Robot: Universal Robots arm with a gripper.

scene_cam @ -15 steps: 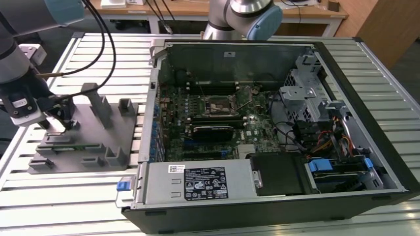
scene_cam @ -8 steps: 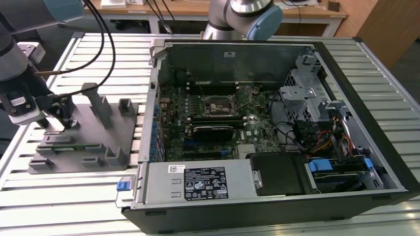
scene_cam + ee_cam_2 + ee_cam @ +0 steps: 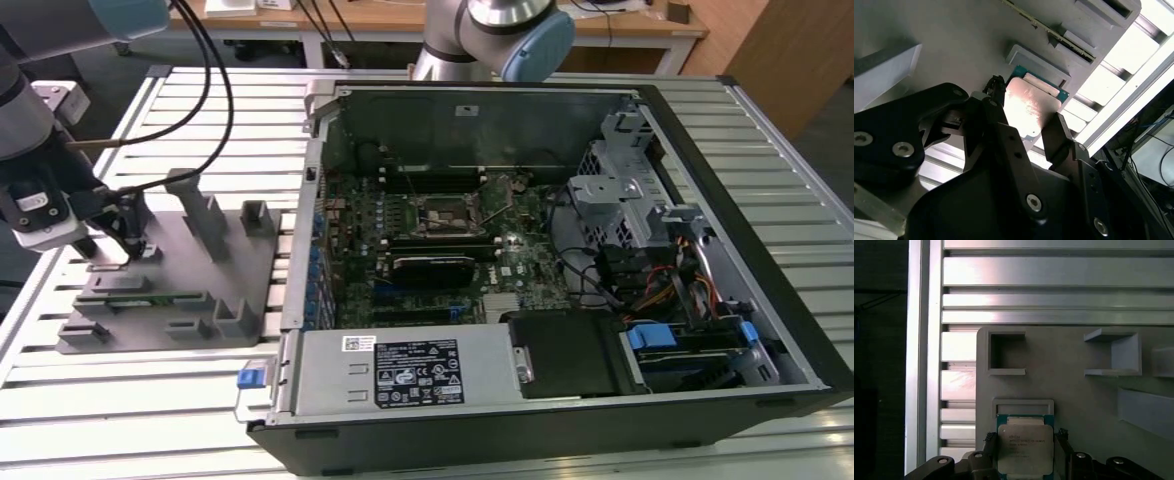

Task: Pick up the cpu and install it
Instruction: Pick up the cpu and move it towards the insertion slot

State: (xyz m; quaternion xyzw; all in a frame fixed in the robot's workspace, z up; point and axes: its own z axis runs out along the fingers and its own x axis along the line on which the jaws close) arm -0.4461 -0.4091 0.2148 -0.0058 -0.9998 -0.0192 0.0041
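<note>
The gripper (image 3: pixel 1026 111) on the cpu (image 3: pixel 1025 450)
Both wrist views: jaws pinch its edges. Exterior view: arm (image 3: pixel 38 135) points down over grey fixture (image 3: pixel 200 290).

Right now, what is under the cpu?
The cpu lies on the grey fixture plate, against a raised grey ledge. The surface directly beneath the chip is covered by it, so any recess there cannot be seen.
</note>
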